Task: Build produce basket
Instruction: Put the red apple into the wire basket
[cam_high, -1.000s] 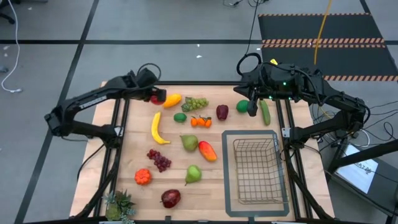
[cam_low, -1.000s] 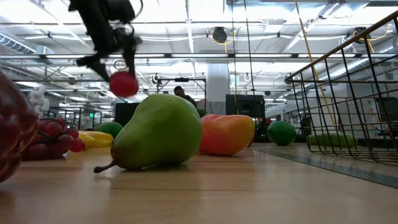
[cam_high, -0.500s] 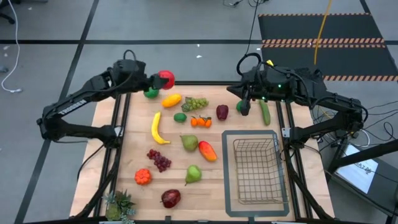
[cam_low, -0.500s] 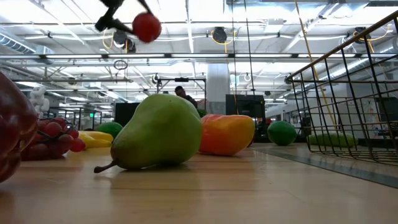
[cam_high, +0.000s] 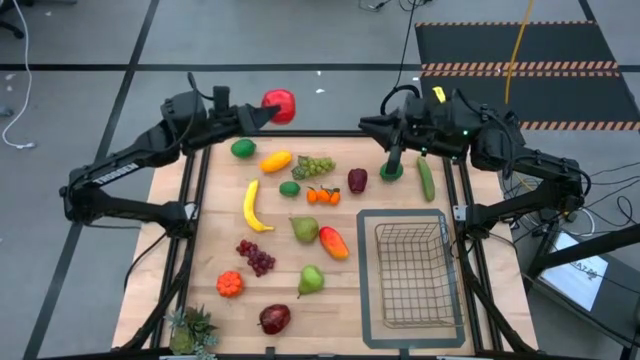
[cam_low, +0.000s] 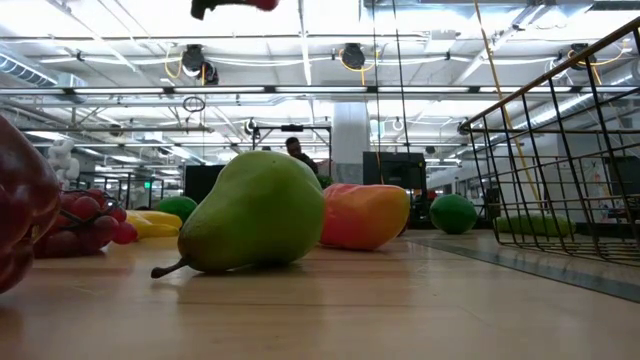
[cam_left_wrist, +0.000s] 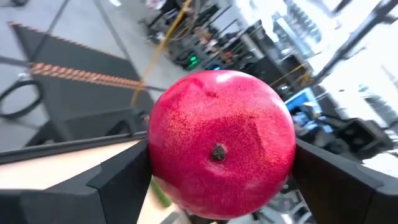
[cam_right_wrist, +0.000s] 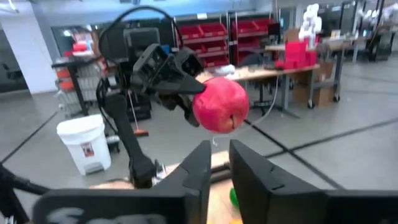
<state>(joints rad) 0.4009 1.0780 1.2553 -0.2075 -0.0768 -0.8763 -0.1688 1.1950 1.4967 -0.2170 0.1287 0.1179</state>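
Observation:
My left gripper (cam_high: 270, 110) is shut on a red apple (cam_high: 278, 104), high above the table's far edge; the apple fills the left wrist view (cam_left_wrist: 221, 143) and just shows at the low view's top (cam_low: 262, 4). My right gripper (cam_high: 368, 125) points level toward it from the far right, above a green lime (cam_high: 390, 172). Its fingers (cam_right_wrist: 200, 167) stand a narrow gap apart with nothing between them. The wire basket (cam_high: 410, 268) stands on a grey tray (cam_high: 368, 305) at the near right. The other produce lies spread on the wooden table. My left gripper pinches the red apple between its two fingers (cam_left_wrist: 124, 180), one on each side (cam_left_wrist: 157, 158) of the fruit. The fingers lie level and point toward the table's right. The apple is lifted clear, high above the table, one of its dimpled ends toward the wrist camera.
On the table lie a banana (cam_high: 252, 205), green grapes (cam_high: 314, 165), a cucumber (cam_high: 426, 180), pears (cam_high: 304, 229), a mango (cam_high: 333, 241), red grapes (cam_high: 256, 257) and a dark red apple (cam_high: 274, 319). A spiky potted plant (cam_high: 192, 330) stands at the near left corner.
My left gripper has risen with the red apple, lifting it clear of the table and carrying it toward the far edge and a little right, while tipping from pointing down to level. My right gripper has tipped up a little, from a slant to level.

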